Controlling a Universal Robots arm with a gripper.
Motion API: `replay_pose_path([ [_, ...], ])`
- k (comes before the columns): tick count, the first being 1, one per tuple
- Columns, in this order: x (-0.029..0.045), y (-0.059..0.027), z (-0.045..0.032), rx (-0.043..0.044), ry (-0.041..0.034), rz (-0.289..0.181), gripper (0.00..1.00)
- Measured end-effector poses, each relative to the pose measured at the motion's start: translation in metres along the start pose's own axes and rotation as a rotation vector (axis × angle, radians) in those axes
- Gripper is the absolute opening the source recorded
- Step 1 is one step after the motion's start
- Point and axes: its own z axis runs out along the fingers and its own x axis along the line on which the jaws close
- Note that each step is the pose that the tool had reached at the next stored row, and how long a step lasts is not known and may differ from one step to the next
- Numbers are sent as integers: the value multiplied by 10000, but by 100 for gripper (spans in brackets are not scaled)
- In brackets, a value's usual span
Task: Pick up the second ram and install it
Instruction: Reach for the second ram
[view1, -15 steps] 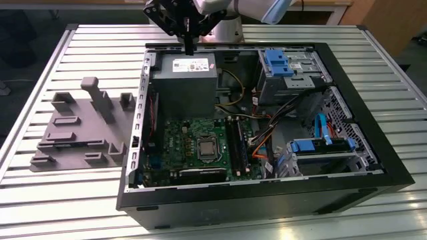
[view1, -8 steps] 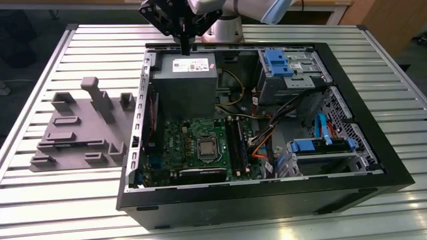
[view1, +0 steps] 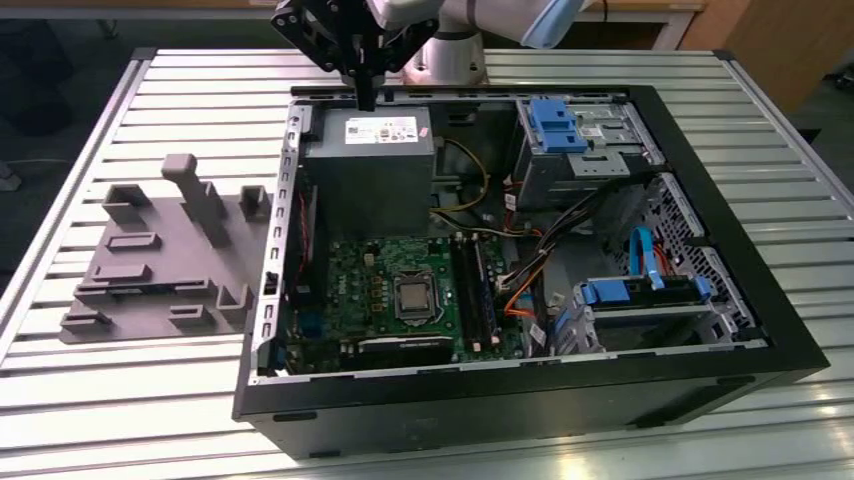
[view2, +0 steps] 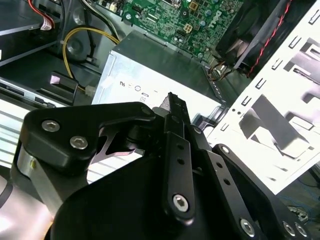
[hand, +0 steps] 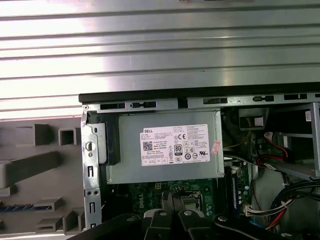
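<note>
My gripper (view1: 363, 98) hangs shut above the back edge of the open computer case (view1: 747, 330), over the grey power supply (view1: 370, 165). Nothing shows between its fingers. In the second wrist view the black fingers (view2: 176, 112) meet at a narrow tip over the power supply. In the first wrist view a thin dark strip with bluish marks, which looks like the second ram (hand: 22, 206), lies in the grey fixture (hand: 30, 167), well off to the side of the gripper (hand: 172, 207). The green motherboard (view1: 380, 290) with its long black memory slots (view1: 474, 290) lies inside the case.
The grey blocky fixture (view1: 154, 265) stands on the slatted metal table (view1: 160, 100) at the exterior view's left of the case. Blue drive brackets (view1: 554, 125), orange and blue cables (view1: 527, 290) and a drive cage (view1: 641, 300) fill the case's other side.
</note>
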Motion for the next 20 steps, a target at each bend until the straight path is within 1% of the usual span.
replay_pose_path([
  [10,67,-5,-1,1,1,0,11],
  [14,100,-8,-1,0,0,-1,11],
  [15,121,-9,-1,0,0,0,11],
  [20,159,-12,-2,0,0,0,11],
])
